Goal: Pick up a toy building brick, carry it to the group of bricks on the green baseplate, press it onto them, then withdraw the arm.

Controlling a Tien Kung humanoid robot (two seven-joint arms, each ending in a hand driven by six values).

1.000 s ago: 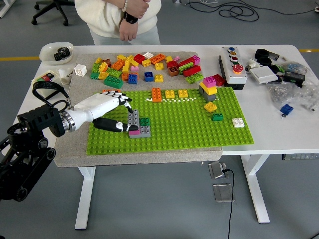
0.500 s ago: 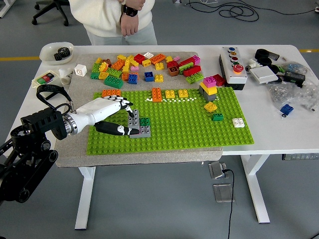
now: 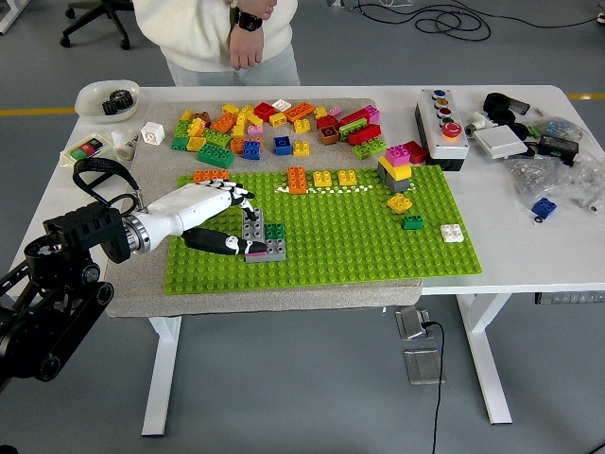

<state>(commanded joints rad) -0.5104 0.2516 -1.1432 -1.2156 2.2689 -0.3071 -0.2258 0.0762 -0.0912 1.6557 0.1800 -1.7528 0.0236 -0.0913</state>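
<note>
The green baseplate (image 3: 359, 236) lies on a grey mat in the middle of the table. Near its left end stands a small group of bricks: a tall grey brick (image 3: 253, 227), a dark green brick (image 3: 275, 230), a low grey brick (image 3: 272, 250) and a pink brick (image 3: 255, 254) at the front left. My left hand (image 3: 242, 222) reaches in from the left beside this group. Its fingers (image 3: 238, 197) are spread above the tall grey brick. The black thumb (image 3: 222, 245) lies along the plate with its tip at the pink brick. Nothing is clasped in the hand. My right arm is out of view.
A pile of loose bricks (image 3: 274, 128) lies behind the plate, with an orange brick (image 3: 210, 176) close to my wrist. More bricks stand on the plate: orange (image 3: 297, 179), yellow (image 3: 335, 178), a stack (image 3: 396, 168). A person (image 3: 217, 38) stands at the far side with hands together. A button box (image 3: 440, 128) sits at the right.
My left forearm has barely moved. The thumb is still at the pink brick. The person has shifted slightly.
</note>
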